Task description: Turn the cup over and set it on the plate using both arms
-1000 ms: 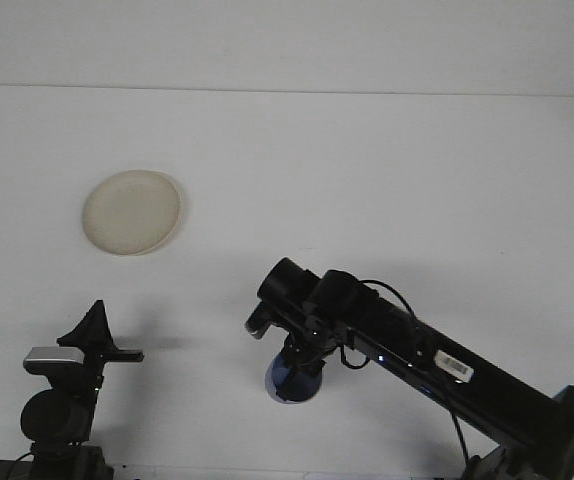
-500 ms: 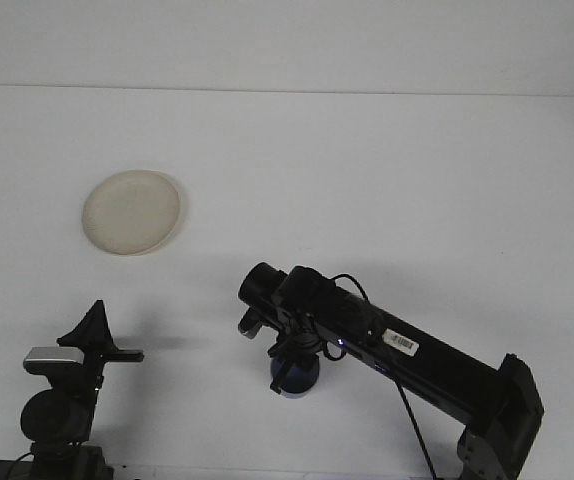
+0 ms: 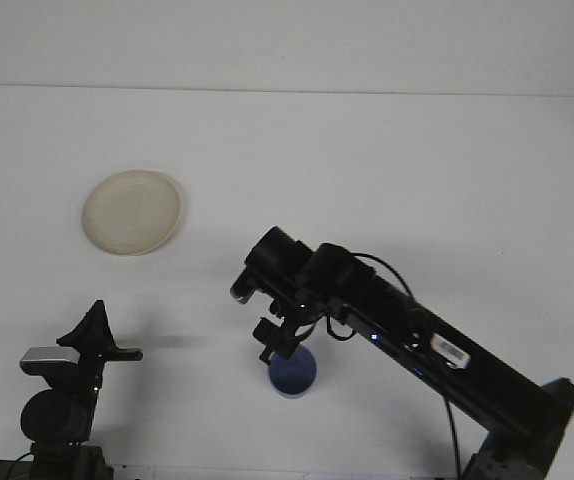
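Blue cup (image 3: 293, 377) sits on the white table (image 3: 397, 180), just below my right gripper (image 3: 275, 340); I can't tell whether its fingers pinch the rim. Wide bare tabletop all around. Cream plate (image 3: 132, 212) lies well apart, up-left. Left gripper (image 3: 95, 335) waits low; its fingers are unreadable.

Showing a matte black right arm (image 3: 417, 345), boxy along its long link and rounded at the wrist housing, carrying a small white label and a tiny blue light. Trailing a thin black cable (image 3: 397, 295) looping over it. Wearing black on the left arm (image 3: 62, 400) too, topped with a silver-grey block.
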